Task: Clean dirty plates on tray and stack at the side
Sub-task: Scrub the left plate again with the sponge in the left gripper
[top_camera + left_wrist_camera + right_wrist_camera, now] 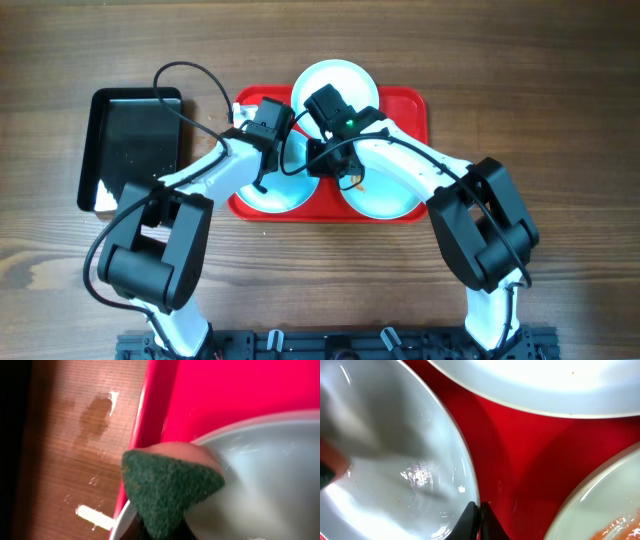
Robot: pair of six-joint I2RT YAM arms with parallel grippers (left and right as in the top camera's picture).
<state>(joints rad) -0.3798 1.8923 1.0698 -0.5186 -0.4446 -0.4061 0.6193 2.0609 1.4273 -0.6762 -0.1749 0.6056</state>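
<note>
Large red rectangular plastic tray (pixel 412 105) at centre of brown wood-grain worktop (pixel 560 80), bearing three round pale blue-white shallow plates. Far plate (pixel 335 75) overhanging the tray's far rim. Near-left plate (pixel 272 195) and near-right plate (pixel 390 200) side by side at the near rim, the latter marked with an orange-brown smear (pixel 620 527). All three lying apart, unstacked, on the tray.

Left hand (pixel 263 165) closed on a green-faced, pink-backed scouring sponge (pixel 170 490), with the sponge at the rim of the near-left plate, just beside the tray's left wall.

Right hand (pixel 480 521) shut, fingertips pinching the right rim of the near-left plate, beside bare red tray floor between the plates. Contact with the tray: cannot tell.

Smaller glossy black rectangular tray (pixel 135 150) on the worktop, left of the red tray and apart from it. Wet patch (pixel 95 412) on the worktop near the red tray's left rim.
</note>
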